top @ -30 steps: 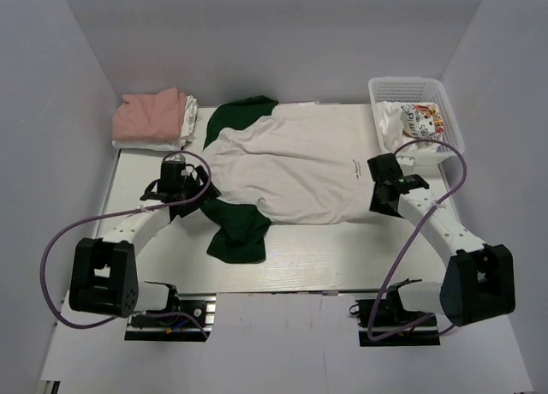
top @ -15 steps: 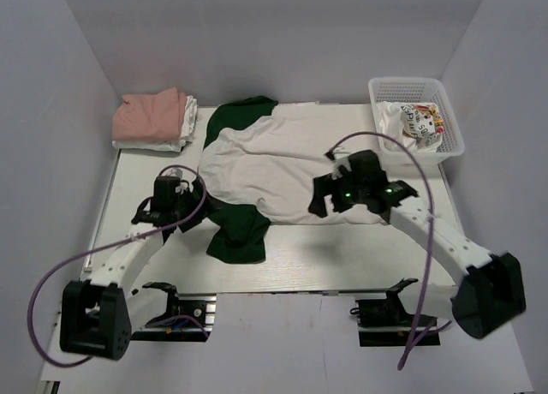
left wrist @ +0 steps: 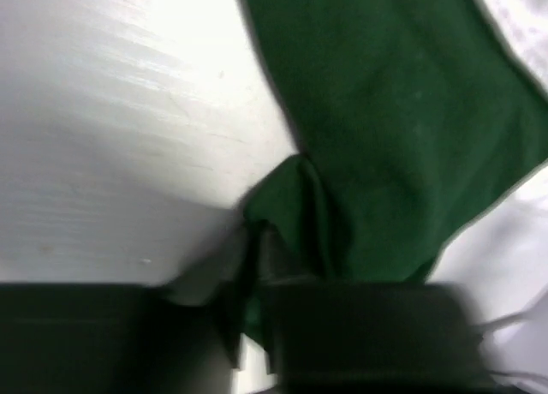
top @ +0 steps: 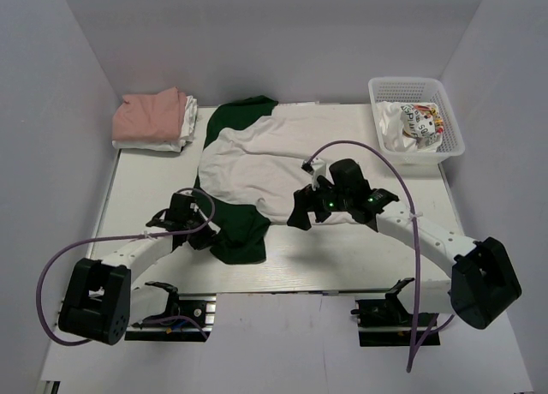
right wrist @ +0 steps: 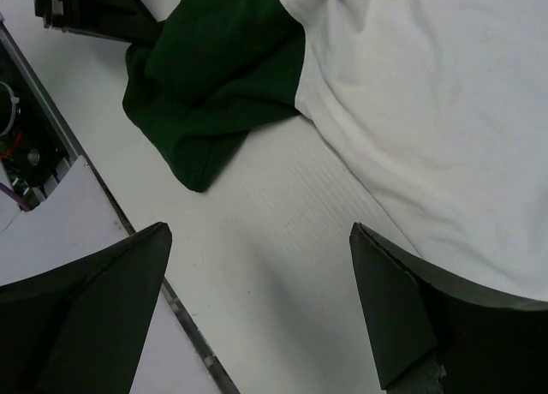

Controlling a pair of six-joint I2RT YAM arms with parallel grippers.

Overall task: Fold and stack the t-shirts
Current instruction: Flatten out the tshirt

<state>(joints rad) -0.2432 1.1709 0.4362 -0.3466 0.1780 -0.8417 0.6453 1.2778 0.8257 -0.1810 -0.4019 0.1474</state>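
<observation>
Reading the overhead view from 6 o'clock, where the arm bases sit, we meet the left gripper (top: 205, 235) first, at about 7 o'clock on the table (top: 368, 261). Its wrist view shows the jaws drawn narrow on a raised pinch of the near green sleeve (top: 244, 233), which lies crumpled and doubled on itself. Just past it, near the centre, the right gripper (top: 300, 216) hangs over the near hem of the large white shirt (top: 291, 158). Its jaws are spread wide and hold nothing, and its wrist view looks down on bare table between hem and sleeve.

The shirt body lies spread across the middle of the table, with loose wrinkles. The far green sleeve (top: 240, 113) reaches toward 12 o'clock. At 10 o'clock, clear of the shirt, the salmon-pink shirt (top: 152, 111) rests folded on the plain white shirt (top: 167, 143). At 2 o'clock a basket (top: 454, 124) holds bundled cloth (top: 411, 122).

We judge the step in hand to be straightening the near sleeve out on the table. To do it well:
- Raise the pinch only enough for the sleeve to hang free.
- Draw it away from the body, toward the near table edge, so that the sleeve opens out.
- Lay the sleeve flat before letting go, since a bunched sleeve leaves a lump in the fold.
- Have the right gripper take or press the hem, because the body is likely to drag with the sleeve.
</observation>
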